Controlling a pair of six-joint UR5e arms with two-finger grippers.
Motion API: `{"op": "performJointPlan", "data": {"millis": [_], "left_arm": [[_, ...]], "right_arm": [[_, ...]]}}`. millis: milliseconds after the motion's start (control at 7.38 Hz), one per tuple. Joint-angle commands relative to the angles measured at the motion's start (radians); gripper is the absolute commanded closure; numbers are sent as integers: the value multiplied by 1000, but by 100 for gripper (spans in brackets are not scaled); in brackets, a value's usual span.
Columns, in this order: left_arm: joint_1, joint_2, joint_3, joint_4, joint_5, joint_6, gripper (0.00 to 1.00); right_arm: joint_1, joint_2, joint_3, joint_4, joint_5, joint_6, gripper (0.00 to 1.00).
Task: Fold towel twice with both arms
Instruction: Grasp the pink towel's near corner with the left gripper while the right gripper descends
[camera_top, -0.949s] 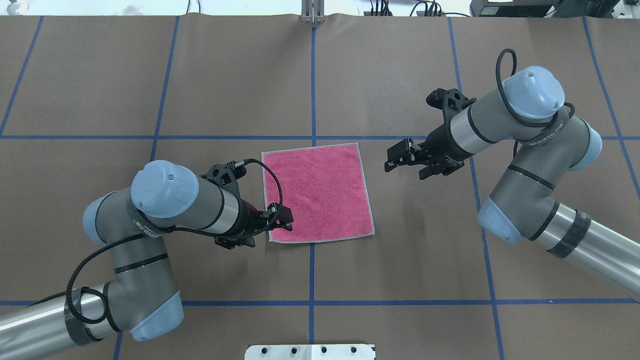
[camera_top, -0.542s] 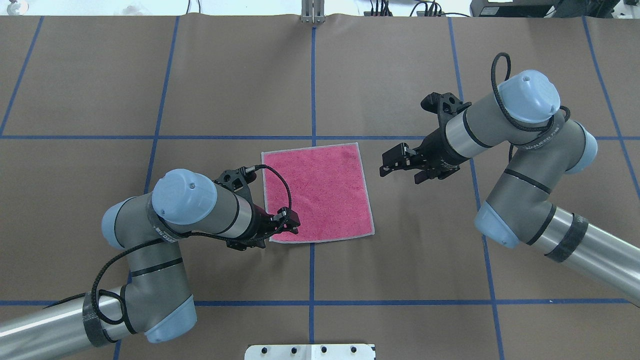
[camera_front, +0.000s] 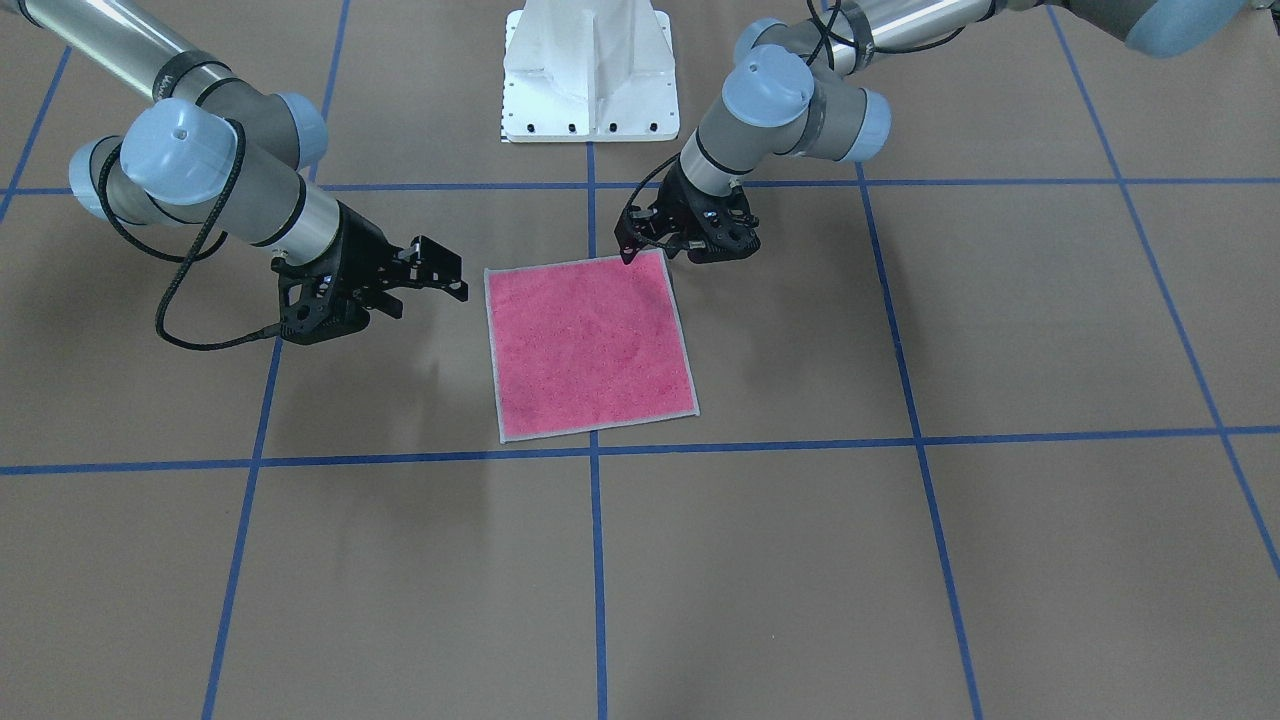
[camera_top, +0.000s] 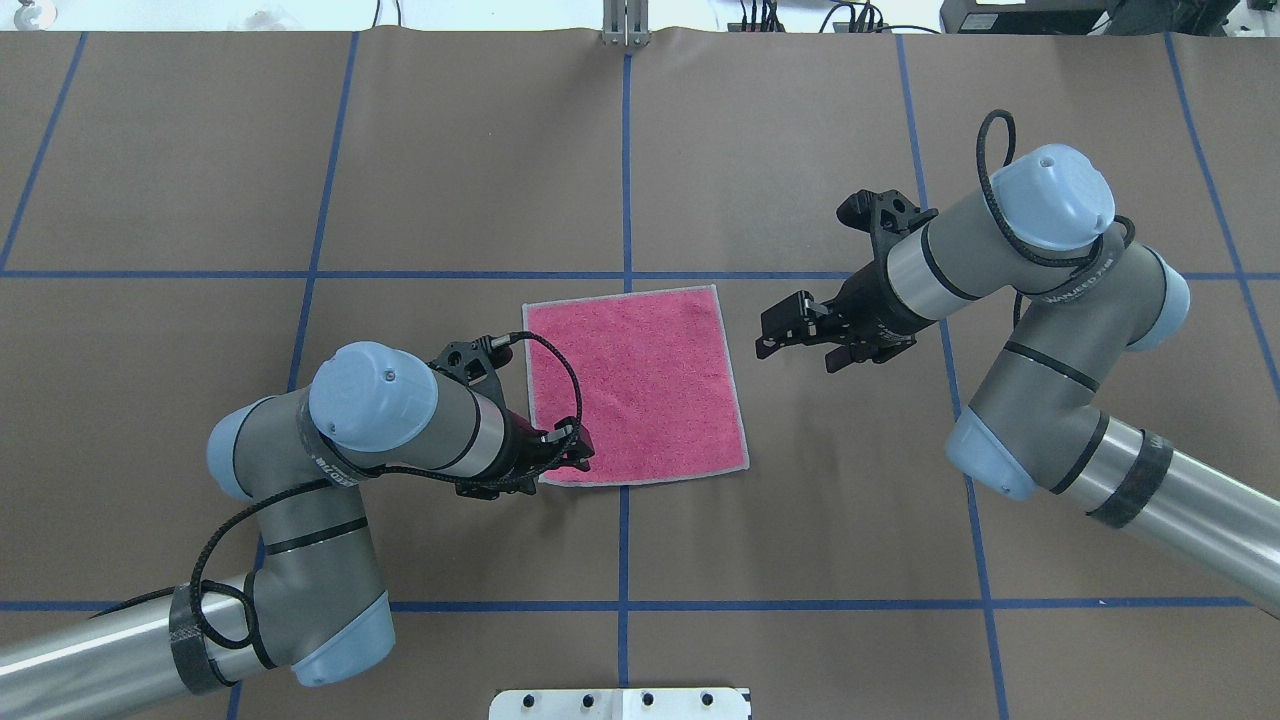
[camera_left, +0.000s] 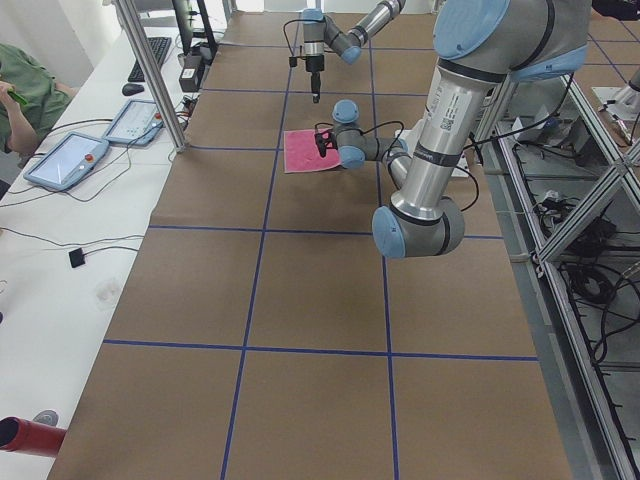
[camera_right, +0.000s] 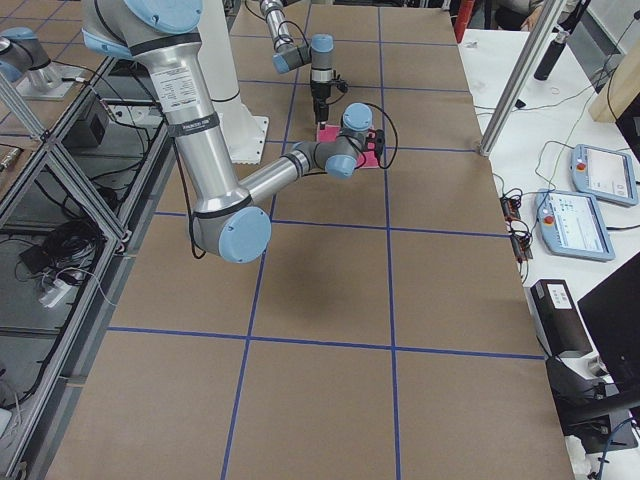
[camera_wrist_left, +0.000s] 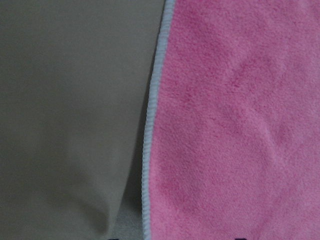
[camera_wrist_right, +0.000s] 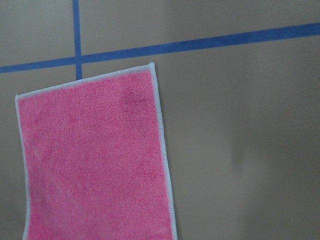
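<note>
Left wrist-mounted — towel (camera_wrist_left: 230, 125) edge between parted jaws of left gripper (camera_top: 577, 452); overhead — right gripper (camera_top: 772, 328) clear of it, jaws apart.

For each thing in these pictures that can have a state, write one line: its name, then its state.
towel: unfolded, lying flat on the table, pink face up.
left gripper: low over the towel's corner nearest the robot on its left; seems open, going by the wrist view; the corner is not lifted.
right gripper: open, holding nothing, beside the towel's right edge and apart from it.
</note>
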Motion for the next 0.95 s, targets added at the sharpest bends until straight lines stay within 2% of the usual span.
{"op": "performJointPlan", "data": {"millis": [0,271,407,813], "left_arm": [[0,0,2,0,3,0,55],[0,-1,1,0,3,-2,74],[-1,0,-1,1,4,0,99],[-3,0,-3,2,3,0,100]], "right_arm": [[-9,0,0,0,1,-5,0],[-23,0,-5,-2,-1,-12,0],[-31,0,-6,-2,-4,-11,0],[-61,0,-3,-2,-4,15,0]]}}
